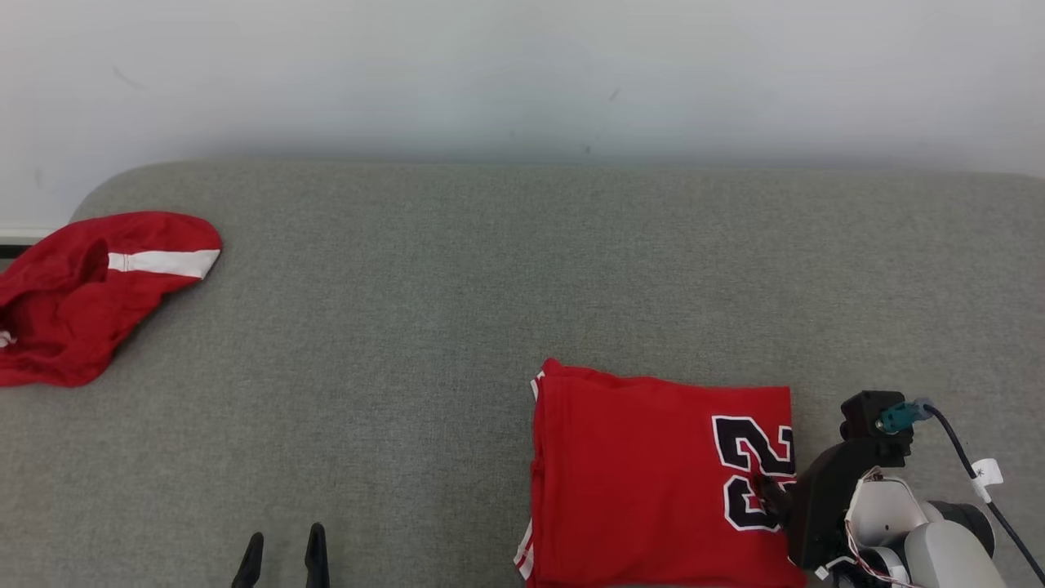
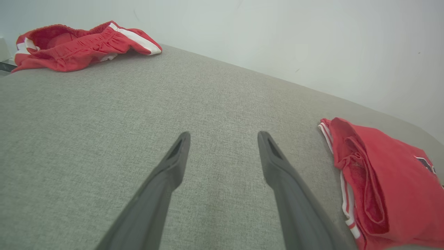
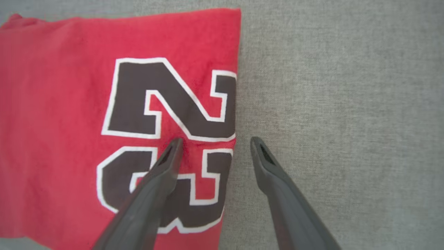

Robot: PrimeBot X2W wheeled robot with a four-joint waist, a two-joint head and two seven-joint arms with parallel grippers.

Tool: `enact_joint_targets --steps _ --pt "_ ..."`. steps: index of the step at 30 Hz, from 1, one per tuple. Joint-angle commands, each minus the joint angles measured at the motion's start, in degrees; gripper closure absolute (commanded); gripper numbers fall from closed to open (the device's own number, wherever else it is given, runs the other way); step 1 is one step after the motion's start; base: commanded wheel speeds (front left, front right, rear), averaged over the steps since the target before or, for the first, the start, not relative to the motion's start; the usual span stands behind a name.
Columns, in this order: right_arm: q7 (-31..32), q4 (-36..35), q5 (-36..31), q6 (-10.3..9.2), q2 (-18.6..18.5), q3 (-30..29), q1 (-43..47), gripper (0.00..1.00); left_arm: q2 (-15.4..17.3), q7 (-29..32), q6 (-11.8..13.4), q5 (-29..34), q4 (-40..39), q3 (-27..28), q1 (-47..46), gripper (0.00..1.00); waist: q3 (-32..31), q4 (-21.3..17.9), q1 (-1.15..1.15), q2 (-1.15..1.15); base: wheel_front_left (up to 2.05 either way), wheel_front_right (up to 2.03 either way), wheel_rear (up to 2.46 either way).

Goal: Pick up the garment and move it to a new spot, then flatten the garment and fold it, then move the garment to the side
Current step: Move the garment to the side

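R gripper (image 3: 215,140) fingers rise up close in its wrist view, spread wide, holding nothing. The jersey (image 3: 69,121) edge runs btwn them: one finger is over the black-and-white number print, the other over bare grey mat (image 3: 347,104) just beside the cloth. Can't tell if the tips touch fabric. Jersey is red, folded to a neat rectangle, lying flat on the mat under and ahead of this gripper.

Head view: R gripper (image 1: 767,490) reaches in over the numbered side of the jersey (image 1: 645,482), w/ dark wrist and pale forearm behind it. L gripper (image 1: 286,539) is well apart from the jersey, fingers pointing up, over bare mat.

L wrist view: L gripper (image 2: 223,133) is wide open and empty over the mat (image 2: 104,121). Jersey (image 2: 388,180) lies near, off to its right, its layered edges w/ white trim facing it. Crumpled red shorts (image 2: 79,45) w/ a white stripe lie far ahead to its left, at the mat's end by the white wall (image 2: 312,34)
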Motion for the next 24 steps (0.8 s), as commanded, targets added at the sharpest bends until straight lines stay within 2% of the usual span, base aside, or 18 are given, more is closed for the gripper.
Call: enact_joint_targets --steps 1,7,8,9,10,11,18,24 --pt "0.8 0.3 -0.7 -0.16 0.3 -0.3 0.1 0.00 -0.1 -0.1 0.1 -0.1 -0.3 0.0 -0.7 0.00 1.5 1.4 -0.01 0.00 0.00 0.00 0.00" --pt "6.9 1.0 -2.9 -0.15 1.1 0.5 0.9 0.00 -0.1 -0.1 0.1 -0.3 -0.9 -0.4 -1.3 0.00 3.5 1.8 -0.01 0.00 0.00 0.00 0.00" --pt "7.9 0.9 -2.9 -0.15 1.2 1.1 0.8 0.03 0.0 -0.2 0.1 -0.4 -1.0 -0.4 -1.6 0.00 3.9 1.8 -0.01 0.00 0.00 0.00 0.00" --pt "8.4 0.4 -2.6 -0.08 1.1 1.9 0.7 0.42 -0.1 -0.1 0.1 -0.4 -1.2 -0.5 -1.8 0.00 4.4 1.7 -0.01 0.00 0.00 0.00 0.00" --pt "8.5 -0.2 -2.2 -0.01 1.0 2.7 0.3 0.76 -0.1 -0.1 0.1 -0.5 -1.3 -0.6 -2.1 0.00 4.9 1.6 -0.01 0.00 0.00 0.00 0.00" --pt "8.2 -1.1 -2.0 -0.01 0.5 3.8 -0.4 1.00 0.0 -0.2 0.1 -0.7 -1.5 -0.4 -2.3 0.00 5.5 1.4 -0.01 0.00 0.00 0.00 0.00" --pt "5.4 -4.2 -3.3 -0.19 -6.7 9.9 -6.4 1.00 0.0 -0.1 0.1 -0.9 -3.8 0.6 -4.8 0.00 9.7 -1.2 -0.01 0.00 0.00 0.00 0.00" --pt "0.5 -3.5 -4.1 -0.16 -8.3 11.7 -13.5 1.00 0.0 -0.1 0.1 0.7 -7.0 2.7 -6.9 0.00 14.1 -6.4 -0.01 0.00 0.00 0.00 0.00"
